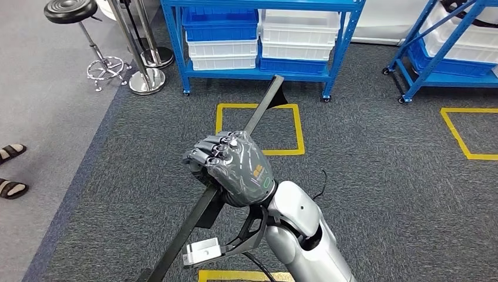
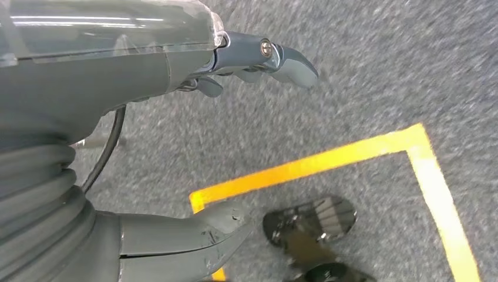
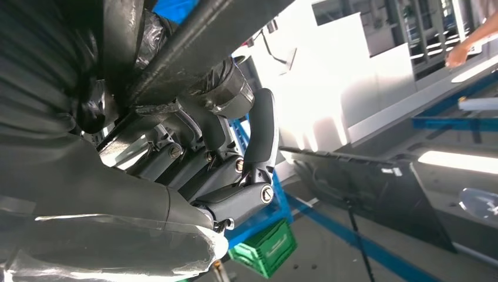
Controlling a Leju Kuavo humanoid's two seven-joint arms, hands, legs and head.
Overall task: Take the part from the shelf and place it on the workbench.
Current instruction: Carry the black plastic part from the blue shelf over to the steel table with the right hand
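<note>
Head view: right hand [image 1: 232, 167] wraps fingers tight around long black part [image 1: 264, 106], centre, near | left hand [image 2: 176, 70] fingers apart, holding nothing | pickup done; carrying to workbench and placing remain

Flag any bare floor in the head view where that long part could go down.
Bare carpet lies inside the yellow square ahead of the right robot hand gripping the black part, and between it and the right-side yellow outline. Crowded: the blue shelf, the stool and the chrome posts.

Black part [image 1: 207, 202], blue shelf [image 1: 176, 41], grey carpet [image 1: 382, 176].
</note>
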